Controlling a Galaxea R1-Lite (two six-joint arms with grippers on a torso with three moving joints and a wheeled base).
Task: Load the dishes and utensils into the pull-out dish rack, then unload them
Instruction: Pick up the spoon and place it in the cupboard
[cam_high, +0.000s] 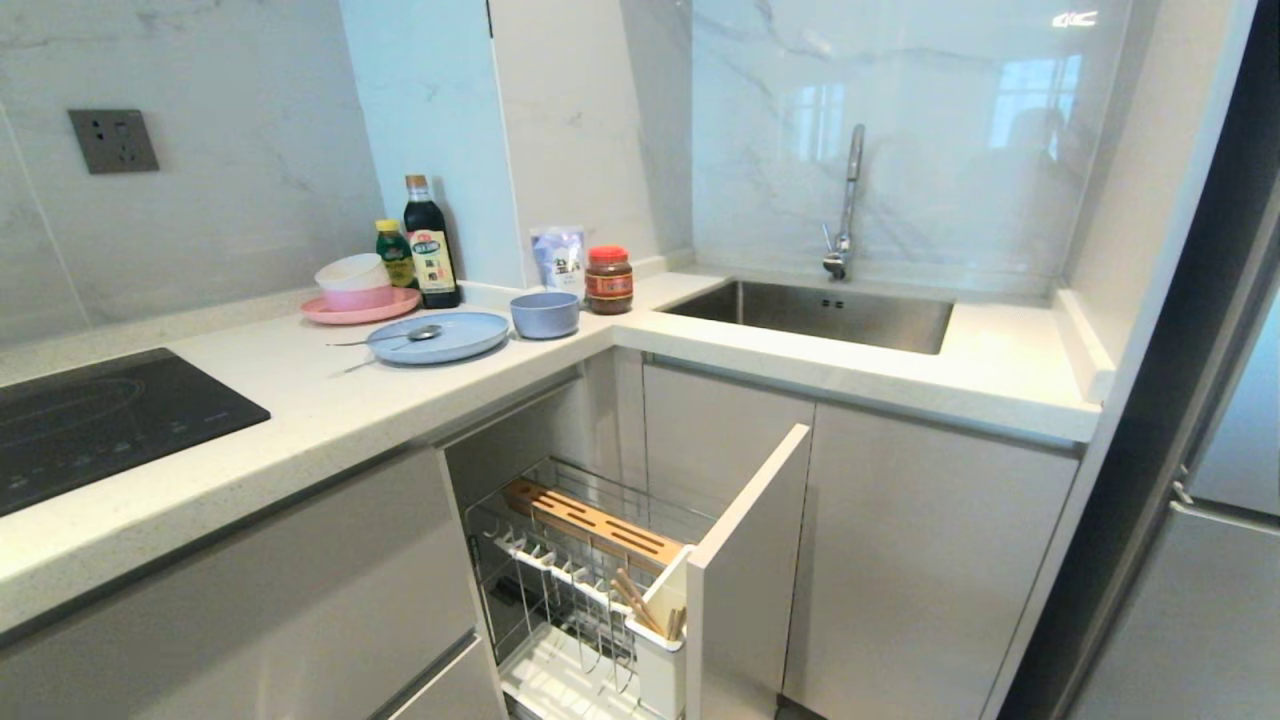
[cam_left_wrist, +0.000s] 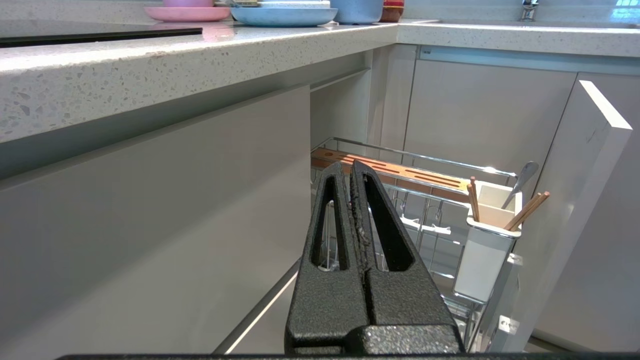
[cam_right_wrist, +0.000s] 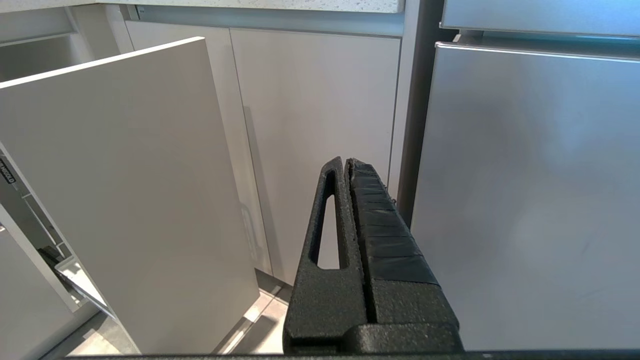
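- Closest to the robot, below counter height, both arms hang parked: the left gripper (cam_left_wrist: 352, 172) has its jaws pressed together on nothing, aimed at the rack; the right gripper (cam_right_wrist: 347, 167) is likewise closed and empty, facing the cabinet doors.
- Just ahead, the pull-out dish rack (cam_high: 560, 560) stands drawn out, its prongs bare; chopsticks (cam_high: 632, 598) already lean in the white caddy (cam_left_wrist: 487, 250), and a spoon handle shows there in the left wrist view.
- Farther back on the counter (cam_high: 330, 410) lie the blue plate (cam_high: 440, 338), a spoon (cam_high: 415, 334) resting on it, and the blue bowl (cam_high: 545, 314) just beside.
- Probably loading has barely begun: clear the spoon first, then pinch the plate's rim so it slots upright between prongs.
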